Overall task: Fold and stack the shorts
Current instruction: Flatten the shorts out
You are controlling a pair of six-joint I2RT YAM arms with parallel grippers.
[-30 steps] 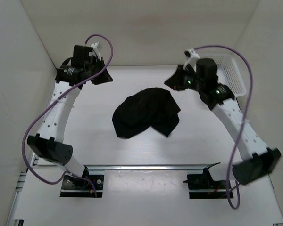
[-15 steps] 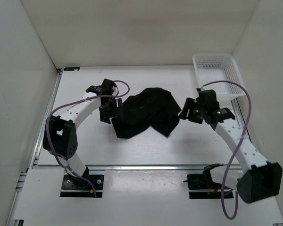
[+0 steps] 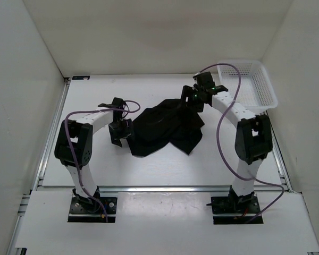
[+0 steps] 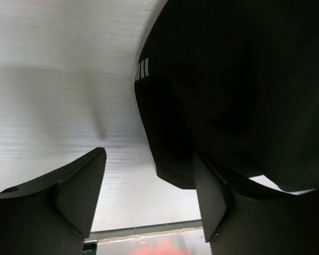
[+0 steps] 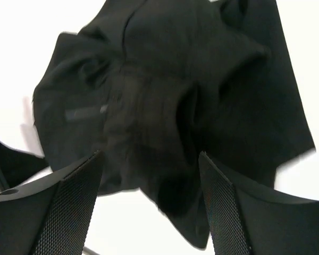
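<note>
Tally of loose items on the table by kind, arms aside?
Black shorts heap: 1 (crumpled; cannot tell if it holds more than one garment)
White mesh basket: 1
Total: 2

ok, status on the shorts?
Left gripper open, at left edge of shorts. Right gripper open over far side. Shorts crumpled, unfolded. Basket apart, far right.

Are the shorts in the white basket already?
No, the shorts lie in a crumpled heap in the middle of the table, apart from the basket in the far right corner.
</note>
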